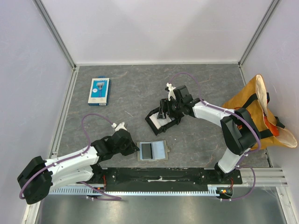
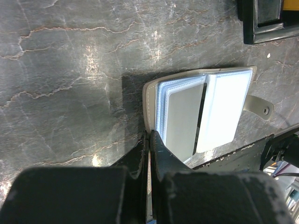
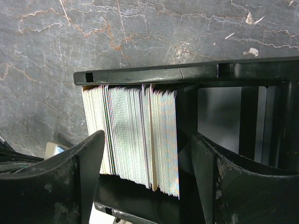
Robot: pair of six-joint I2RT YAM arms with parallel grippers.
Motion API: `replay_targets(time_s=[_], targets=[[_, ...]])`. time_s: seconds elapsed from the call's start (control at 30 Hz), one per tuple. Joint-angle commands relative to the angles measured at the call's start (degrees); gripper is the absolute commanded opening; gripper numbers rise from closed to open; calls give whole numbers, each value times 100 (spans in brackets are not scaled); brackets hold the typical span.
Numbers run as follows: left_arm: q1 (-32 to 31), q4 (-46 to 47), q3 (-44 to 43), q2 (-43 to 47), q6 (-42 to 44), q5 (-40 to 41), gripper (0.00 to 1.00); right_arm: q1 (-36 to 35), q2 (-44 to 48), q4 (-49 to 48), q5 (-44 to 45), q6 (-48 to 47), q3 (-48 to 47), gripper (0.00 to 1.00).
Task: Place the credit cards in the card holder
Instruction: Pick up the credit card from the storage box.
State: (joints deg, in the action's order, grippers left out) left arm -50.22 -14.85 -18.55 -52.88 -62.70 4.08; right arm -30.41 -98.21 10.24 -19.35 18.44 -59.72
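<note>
Blue pack (image 1: 99,90) at 10 o'clock on surface (image 1: 131,93). L hand (image 2: 149,137) pinched tight on edge of open holder (image 1: 153,150), 6 o'clock. R hand (image 3: 147,140) spread wide, astride cards (image 3: 126,126) in black tray (image 3: 149,74), centre. Orange bag (image 1: 252,105) at 3 o'clock.

The cards (image 3: 135,140) stand packed on edge in a black tray (image 3: 149,74), right of centre. The grey-tan holder (image 1: 153,150) lies open and flat by the near edge.
</note>
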Motion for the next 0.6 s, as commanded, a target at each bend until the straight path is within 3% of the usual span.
replay_targets(time_s=[0.0, 0.57], targets=[[21, 97, -176, -12, 197, -12, 2, 62, 127, -171, -288, -24, -154, 79], [21, 158, -158, -38, 188, -30, 2, 132, 162, -207, -411, 11, -145, 57]])
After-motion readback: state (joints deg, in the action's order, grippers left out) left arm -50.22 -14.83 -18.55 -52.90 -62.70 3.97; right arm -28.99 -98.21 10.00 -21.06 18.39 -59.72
